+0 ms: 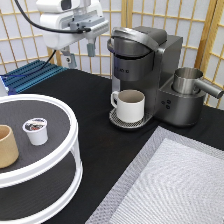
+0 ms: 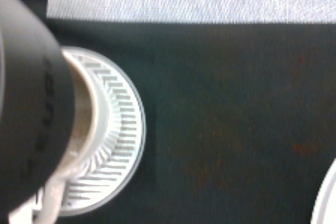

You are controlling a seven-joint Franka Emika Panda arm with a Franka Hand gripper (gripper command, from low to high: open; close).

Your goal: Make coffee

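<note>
The coffee pod (image 1: pixel 36 131), small and white with a dark foil top, stands upright on the top shelf of a white round two-tier tray (image 1: pixel 65 150) at the exterior view's left. A white handled mug (image 1: pixel 131 105) sits on the drip tray under the spout of the grey coffee machine (image 1: pixel 150 60), whose lid looks down. My gripper (image 1: pixel 79 54) hangs open and empty at the exterior view's top, left of the machine and well behind the pod. The wrist view shows the machine's dark body (image 2: pixel 22 100) and its ribbed drip tray (image 2: pixel 116 145).
A tan handleless cup (image 1: pixel 6 146) stands left of the pod on the tray. A metal jug (image 1: pixel 187 80) sits on the machine's right side. A grey woven mat (image 1: pixel 170 185) covers the bottom right. A blue rack (image 1: pixel 30 74) and a paper screen stand behind.
</note>
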